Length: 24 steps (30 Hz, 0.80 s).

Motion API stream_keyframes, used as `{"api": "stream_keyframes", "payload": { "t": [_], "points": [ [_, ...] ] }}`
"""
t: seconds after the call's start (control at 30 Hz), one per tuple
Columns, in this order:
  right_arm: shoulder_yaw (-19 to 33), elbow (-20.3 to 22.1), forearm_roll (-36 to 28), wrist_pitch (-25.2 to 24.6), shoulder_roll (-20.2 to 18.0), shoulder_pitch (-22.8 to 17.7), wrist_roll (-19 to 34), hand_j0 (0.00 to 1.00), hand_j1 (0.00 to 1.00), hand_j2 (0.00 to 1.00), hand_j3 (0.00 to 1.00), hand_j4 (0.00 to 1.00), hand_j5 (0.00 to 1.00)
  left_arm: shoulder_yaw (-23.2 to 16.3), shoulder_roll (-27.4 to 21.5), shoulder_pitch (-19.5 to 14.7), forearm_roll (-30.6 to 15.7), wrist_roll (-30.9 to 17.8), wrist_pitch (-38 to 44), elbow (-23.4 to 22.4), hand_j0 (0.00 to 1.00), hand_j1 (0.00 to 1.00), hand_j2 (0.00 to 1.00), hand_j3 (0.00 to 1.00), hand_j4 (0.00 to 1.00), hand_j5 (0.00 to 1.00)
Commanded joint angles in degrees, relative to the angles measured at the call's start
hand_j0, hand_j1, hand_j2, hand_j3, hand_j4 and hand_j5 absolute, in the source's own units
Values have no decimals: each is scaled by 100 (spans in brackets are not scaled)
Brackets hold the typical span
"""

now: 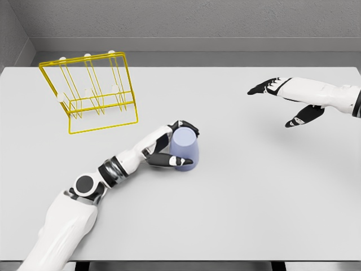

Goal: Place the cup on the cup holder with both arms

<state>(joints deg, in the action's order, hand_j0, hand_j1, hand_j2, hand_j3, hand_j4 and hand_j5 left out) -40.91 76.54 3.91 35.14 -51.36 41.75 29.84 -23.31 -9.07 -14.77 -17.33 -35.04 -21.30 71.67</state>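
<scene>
Pale-blue plastic cup point(185, 149) stands mid-worktop point(254, 214), gripped by the left robot hand point(172, 148) for lifting toward the yellow wire cup holder point(90, 93) at the far-left corner; right robot hand point(290, 101) hovers open, empty.

The left arm reaches in from the lower left, elbow bent, its left hand point(172, 148) curled with dark fingers point(169, 161) wrapped closed. The right hand point(285, 99) hangs at the upper right, fingers spread loosely.
</scene>
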Motion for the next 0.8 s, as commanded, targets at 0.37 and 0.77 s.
{"api": "stream_keyframes", "payload": {
  "t": [0.37,0.77],
  "points": [
    [4,2,-40,-14,-6,-9,4,100,100,100,100,100,100,643,-894,378,-895,4,240,1860,36,36,36,36,36,36],
    [4,2,-40,-14,-6,-9,-5,100,100,100,100,100,100,854,-2389,229,-2336,4,249,2211,35,35,35,35,35,35]
  ]
}}
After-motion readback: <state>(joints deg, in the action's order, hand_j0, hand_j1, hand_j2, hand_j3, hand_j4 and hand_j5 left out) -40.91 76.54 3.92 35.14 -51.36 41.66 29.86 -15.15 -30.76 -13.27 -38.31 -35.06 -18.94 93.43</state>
